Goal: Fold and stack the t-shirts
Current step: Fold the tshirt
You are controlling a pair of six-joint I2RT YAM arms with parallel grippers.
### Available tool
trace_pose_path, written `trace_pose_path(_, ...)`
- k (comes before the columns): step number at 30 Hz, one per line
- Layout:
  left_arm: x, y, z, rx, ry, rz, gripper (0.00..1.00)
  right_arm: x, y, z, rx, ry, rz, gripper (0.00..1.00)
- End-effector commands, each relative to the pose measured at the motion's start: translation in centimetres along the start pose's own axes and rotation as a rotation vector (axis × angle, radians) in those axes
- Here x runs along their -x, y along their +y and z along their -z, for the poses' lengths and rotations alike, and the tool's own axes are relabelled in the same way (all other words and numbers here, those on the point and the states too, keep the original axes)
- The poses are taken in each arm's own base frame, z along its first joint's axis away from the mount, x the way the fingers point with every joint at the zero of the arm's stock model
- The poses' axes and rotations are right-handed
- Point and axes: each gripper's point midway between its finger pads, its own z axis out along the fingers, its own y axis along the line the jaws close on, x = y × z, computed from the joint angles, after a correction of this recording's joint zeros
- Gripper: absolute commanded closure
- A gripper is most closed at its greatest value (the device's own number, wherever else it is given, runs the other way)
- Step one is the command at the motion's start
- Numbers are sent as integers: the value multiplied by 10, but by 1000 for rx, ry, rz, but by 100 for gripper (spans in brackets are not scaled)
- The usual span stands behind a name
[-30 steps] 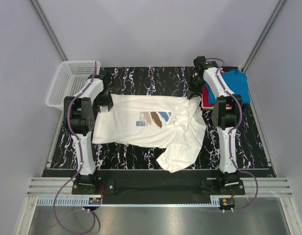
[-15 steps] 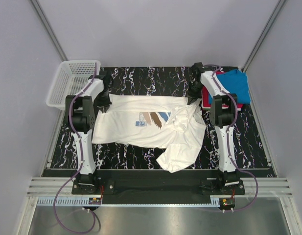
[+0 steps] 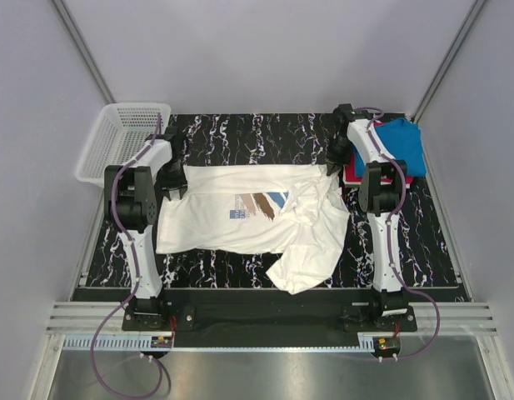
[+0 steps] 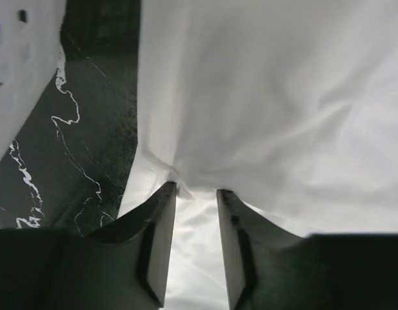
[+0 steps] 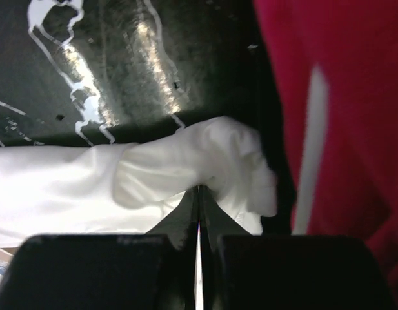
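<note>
Listing what I see from my remote station, largest first.

1. Tabletop point(image 3: 240, 133): black, marbled, filling the middle of the overhead view.
2. White t-shirt point(image 3: 215, 217): printed, spread over the centre of the tabletop. Its long axis runs left to right across the frame. The left half lies flat. The right half is rumpled, with a flap trailing toward the lower centre. Its upper edge runs between my two pincers, so most of the cloth lies toward the bottom of the frame from both.
3. Basket point(image 3: 136, 106): white mesh, upper left, off the corner of the tabletop and apart from the cloth.
4. Blue t-shirt point(image 3: 404, 142): upper right, lying on a red t-shirt point(image 5: 353, 97). This stack sits just right of the white shirt's upper right corner, so the right arm is much the nearer to it.
5. Right pincer point(image 5: 199, 190): pressed together on a wad of the white cloth at that upper right corner, with the red cloth close beside it.
6. Left pincer point(image 4: 195, 190): at the shirt's upper left corner. The jaws stand partly apart with white cloth in the gap, puckered at one tip. They do not bite it.

Judgement: any fold from here would carry the upper edge down-frame over the body, and it needs both corners held.
</note>
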Motion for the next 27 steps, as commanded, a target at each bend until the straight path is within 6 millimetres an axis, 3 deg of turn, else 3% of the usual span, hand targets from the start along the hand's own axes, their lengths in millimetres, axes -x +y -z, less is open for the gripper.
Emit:
trace_pose_path(1,5,14,10,-32,-25,41,52,15,-15,5,-21,-32,-43,100)
trace_pose_path(6,6,10,9,-53,-20,30,50,18,-21,2,-15,-29,-60,100)
trace_pose_path(12,12,18,8,-56,-18,50,50,23,-32,2,-10,-31,-91,100)
trace_pose_path(16,28,12,19,-87,-55,53,50,33,-20,16,64,-61,-87,98)
trace_pose_path(21,44,10,41,-120,-108,64,50,60,-5,77,128,-213,-80,92)
trace_pose_path(23,46,9,51,-140,-126,67,50,69,1,112,159,-288,-72,91)
trace_pose_path(25,50,10,69,-158,-165,68,50,76,5,146,184,-363,-66,88)
trace_pose_path(27,53,12,89,-182,-208,78,49,78,6,167,198,-402,-67,87)
